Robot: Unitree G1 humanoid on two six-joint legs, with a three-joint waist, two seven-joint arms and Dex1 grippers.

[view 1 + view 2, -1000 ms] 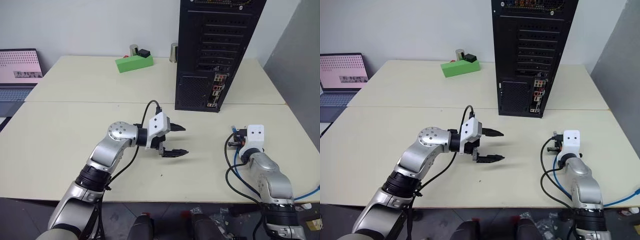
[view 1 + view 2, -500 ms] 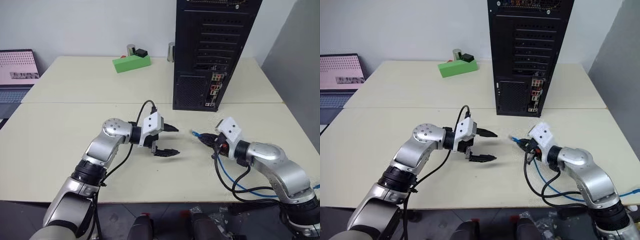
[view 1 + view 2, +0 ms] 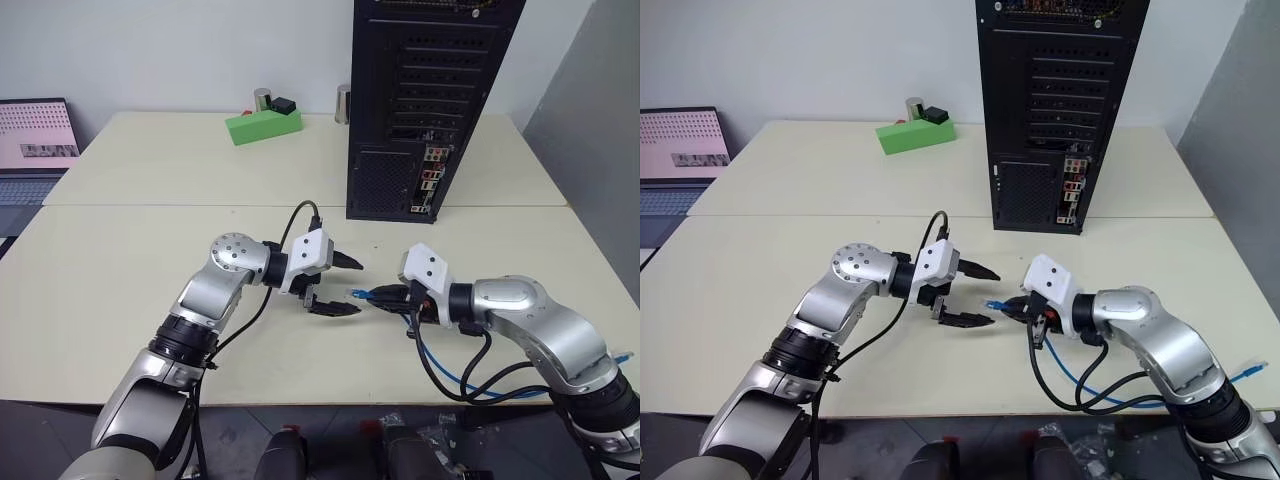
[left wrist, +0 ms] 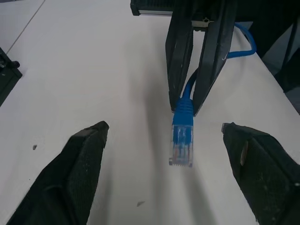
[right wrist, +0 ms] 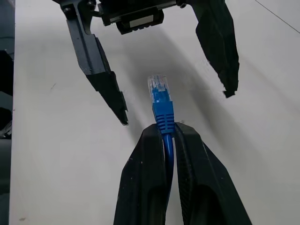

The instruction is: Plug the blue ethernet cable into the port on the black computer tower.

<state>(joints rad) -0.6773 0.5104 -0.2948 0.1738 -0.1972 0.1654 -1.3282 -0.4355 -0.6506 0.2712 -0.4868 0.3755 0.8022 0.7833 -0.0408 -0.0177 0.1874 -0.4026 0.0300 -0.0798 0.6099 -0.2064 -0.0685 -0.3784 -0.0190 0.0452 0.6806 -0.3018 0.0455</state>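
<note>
Between wide left end effector (image 3: 345,288) fingers, blue ethernet cable (image 3: 362,293) plug, right end effector (image 3: 385,296) clamping it.

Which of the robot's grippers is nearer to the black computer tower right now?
Right, narrowly. The right gripper, shut on the blue ethernet cable, sits almost straight in front of the black computer tower. The open left gripper is slightly further to the left.

Left hand (image 3: 345,287) fingers spread, facing right hand (image 3: 383,296), fingers pinched together, both just above table level.
</note>
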